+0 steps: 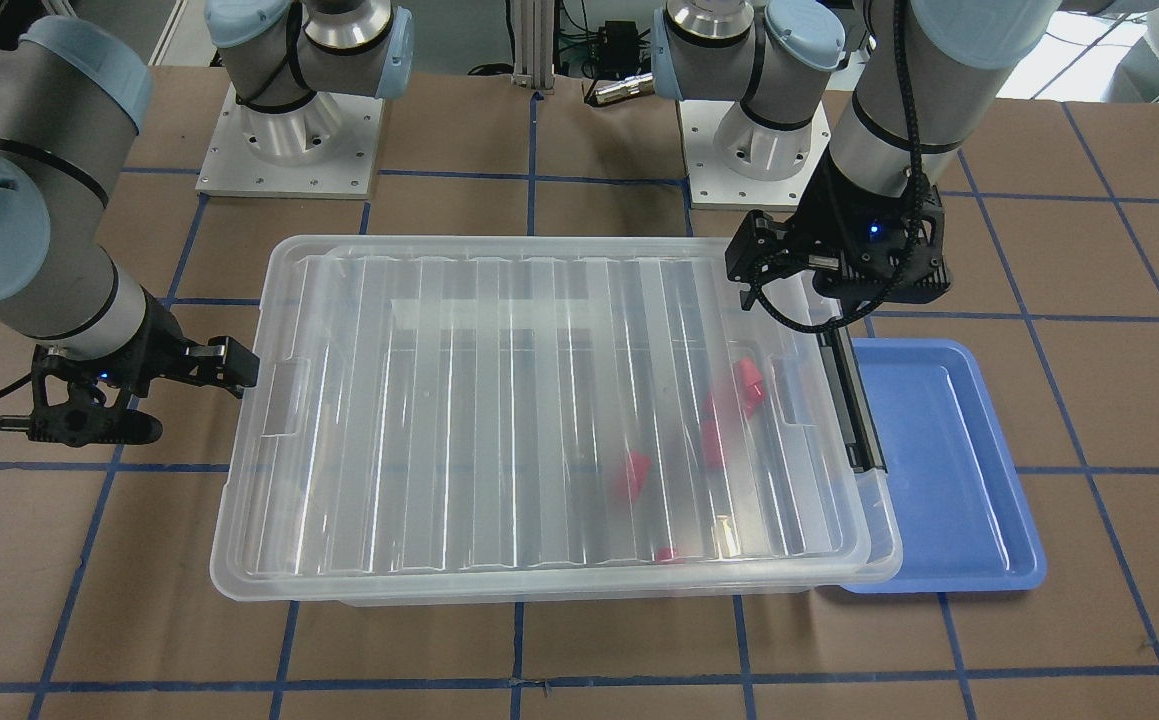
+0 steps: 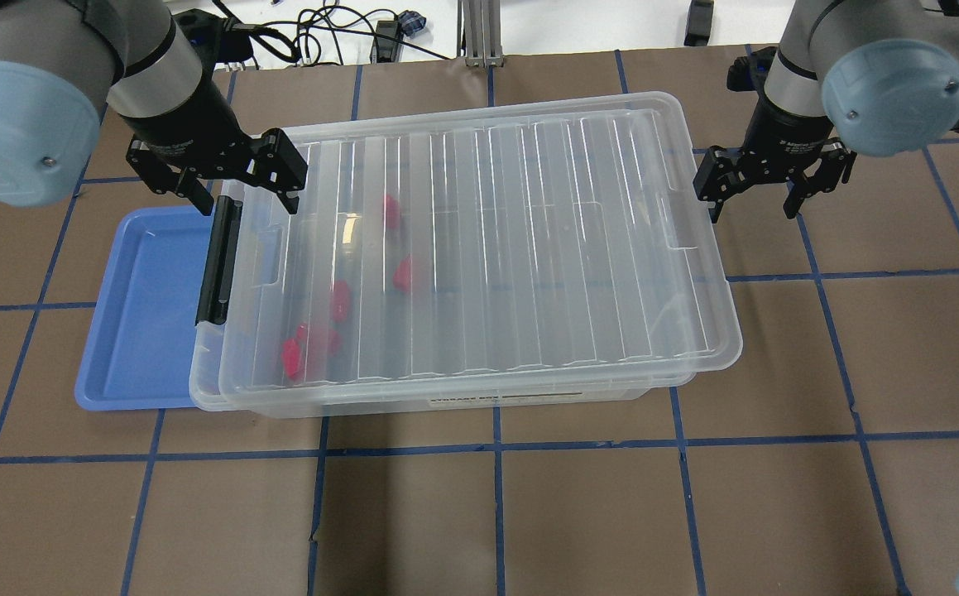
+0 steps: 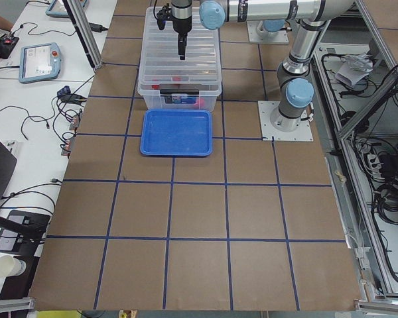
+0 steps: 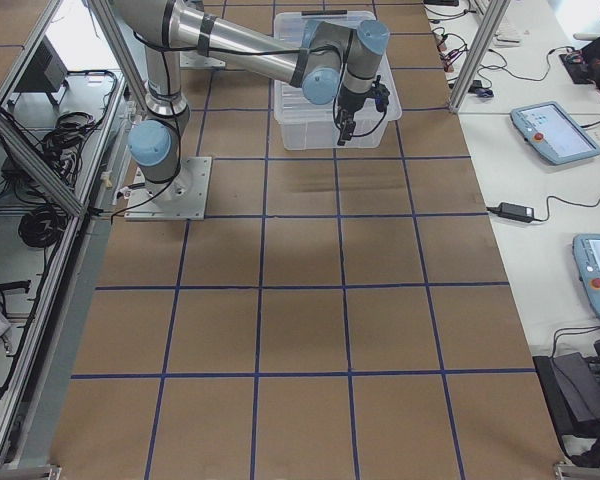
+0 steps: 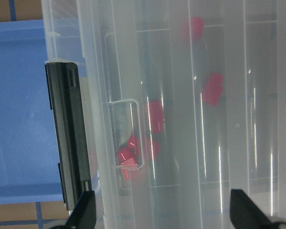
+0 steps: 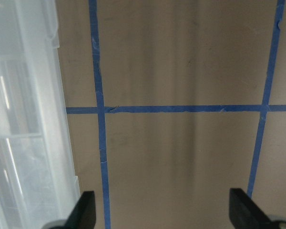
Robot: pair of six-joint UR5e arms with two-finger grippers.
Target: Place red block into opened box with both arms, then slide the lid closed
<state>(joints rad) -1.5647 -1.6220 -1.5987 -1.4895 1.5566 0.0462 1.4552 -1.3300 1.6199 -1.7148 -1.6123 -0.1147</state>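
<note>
Inside box, toward 9 o'clock end (overhead view), red blocks seen through lid, almost shut. Left hand spread above black bar. Right hand spread at 3 o'clock, nothing held. Lid judged light, slippery, bendy; short-end notch to be pushed.

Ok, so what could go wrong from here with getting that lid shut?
The lid sits offset toward the right end effector, leaving part of the box uncovered beside the black bar. A push there could shove the whole box against the blue tray instead of sliding the lid. The open left end effector hangs over that end, but high enough for the lid to slide beneath it.
</note>
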